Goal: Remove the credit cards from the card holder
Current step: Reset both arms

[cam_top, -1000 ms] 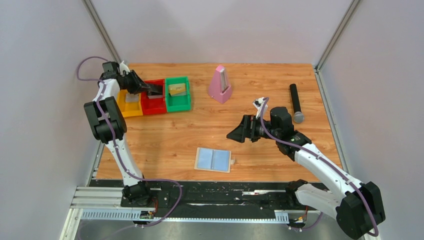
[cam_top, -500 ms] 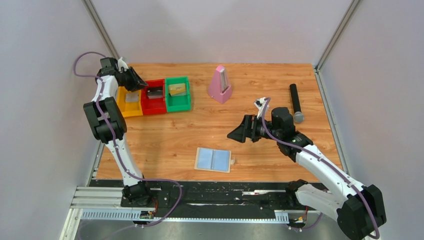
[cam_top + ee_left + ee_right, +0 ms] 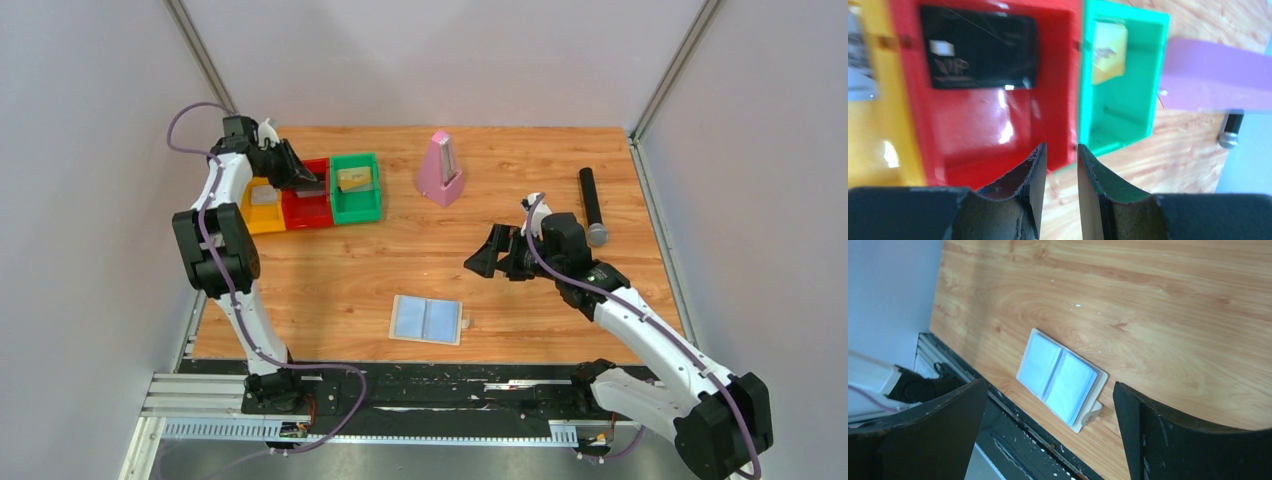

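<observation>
The card holder lies open on the table near the front edge, its two pale blue panels up; it also shows in the right wrist view. The dark card lies in the red bin. The yellow-gold card lies in the green bin and shows in the left wrist view. My left gripper hangs over the red bin with its jaws a little apart and empty. My right gripper is wide open and empty, above and behind the holder.
A yellow bin with a pale card stands left of the red bin. A pink metronome stands at the back middle. A black microphone lies at the back right. Grey walls enclose the table.
The dark card has left my left gripper and lies in the red bin. The left gripper pulled back left, then returned over the bin. My right gripper shifted slightly right.
</observation>
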Controlling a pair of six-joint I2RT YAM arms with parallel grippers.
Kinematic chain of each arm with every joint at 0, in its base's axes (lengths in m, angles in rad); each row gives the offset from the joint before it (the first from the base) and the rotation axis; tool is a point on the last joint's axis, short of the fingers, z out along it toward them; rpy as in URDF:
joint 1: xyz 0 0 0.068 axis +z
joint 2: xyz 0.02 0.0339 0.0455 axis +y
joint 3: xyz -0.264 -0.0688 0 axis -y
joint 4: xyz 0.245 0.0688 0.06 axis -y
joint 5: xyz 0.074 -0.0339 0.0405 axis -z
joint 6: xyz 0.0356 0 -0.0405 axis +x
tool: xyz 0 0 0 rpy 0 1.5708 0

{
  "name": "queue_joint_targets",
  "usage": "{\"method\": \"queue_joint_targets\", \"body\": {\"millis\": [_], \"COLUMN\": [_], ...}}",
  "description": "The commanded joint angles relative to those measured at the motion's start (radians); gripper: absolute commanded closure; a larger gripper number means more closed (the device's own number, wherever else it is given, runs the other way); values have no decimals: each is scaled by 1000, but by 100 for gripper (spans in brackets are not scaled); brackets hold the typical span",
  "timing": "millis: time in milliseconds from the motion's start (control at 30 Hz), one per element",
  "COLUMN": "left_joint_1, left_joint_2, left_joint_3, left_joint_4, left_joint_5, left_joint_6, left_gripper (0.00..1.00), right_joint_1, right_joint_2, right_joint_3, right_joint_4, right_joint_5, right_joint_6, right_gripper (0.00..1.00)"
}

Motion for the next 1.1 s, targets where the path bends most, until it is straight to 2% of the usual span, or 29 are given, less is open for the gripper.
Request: {"method": "queue_joint_targets", "body": {"millis": [0, 200, 400, 533, 600, 733, 800, 1067], "left_joint_1": [-79, -238, -375, -386, -387, -387, -387, -387], "left_joint_2": [-215, -463, -720, -872, -937, -1074, -1130, -1280], "left_joint_3": [-79, -299, -453, -520, -544, -606, -653, -849], "left_joint_4": [-1, 80, 84, 41, 8, -41, -31, 41], "left_joint_5": [-14, -60, -90, -86, -87, -72, -55, -17], "left_joint_6": [30, -10, -22, -5, 10, 19, 3, -73], "left_gripper": [63, 61, 47, 38, 24, 20, 3, 0], "right_joint_1": [-3, -3, -3, -4, -3, -4, -3, -2], "right_joint_2": [-37, -74, -146, -197, -219, -271, -294, -350], "right_joint_3": [108, 162, 166, 149, 138, 114, 99, 48], "right_joint_4": [-119, -215, -244, -243, -243, -241, -237, -222], "right_joint_5": [165, 233, 271, 291, 296, 301, 298, 288], "right_joint_6": [5, 7, -8, -14, -12, 19, 31, 74], "right_gripper": [0, 0, 0, 0, 0, 0, 0, 0]}}
